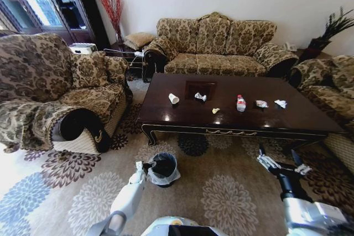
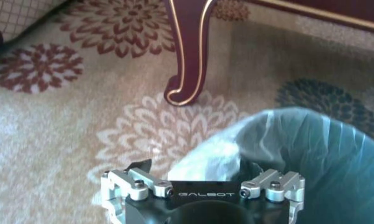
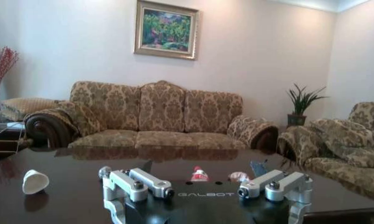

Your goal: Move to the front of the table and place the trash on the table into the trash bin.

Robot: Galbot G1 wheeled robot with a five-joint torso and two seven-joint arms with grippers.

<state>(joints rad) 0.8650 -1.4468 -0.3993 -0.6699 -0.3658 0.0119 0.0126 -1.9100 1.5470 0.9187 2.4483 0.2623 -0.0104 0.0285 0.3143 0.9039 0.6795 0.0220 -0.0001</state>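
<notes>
The left gripper [image 1: 145, 166] hovers open at the trash bin [image 1: 164, 165] rim. The right gripper [image 1: 269, 162] hovers near the table [image 1: 287, 115], jaws apart, ready to pick.

"GALBOT" on left end effector [image 2: 203, 179], on right end effector [image 3: 205, 179]

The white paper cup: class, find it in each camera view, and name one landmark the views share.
Head view: the white paper cup lies on its side on the table, left of the other scraps.
Left wrist view: not in it.
Right wrist view: the cup lies on the tabletop.
Shared landmark: the sofa behind the table.
</notes>
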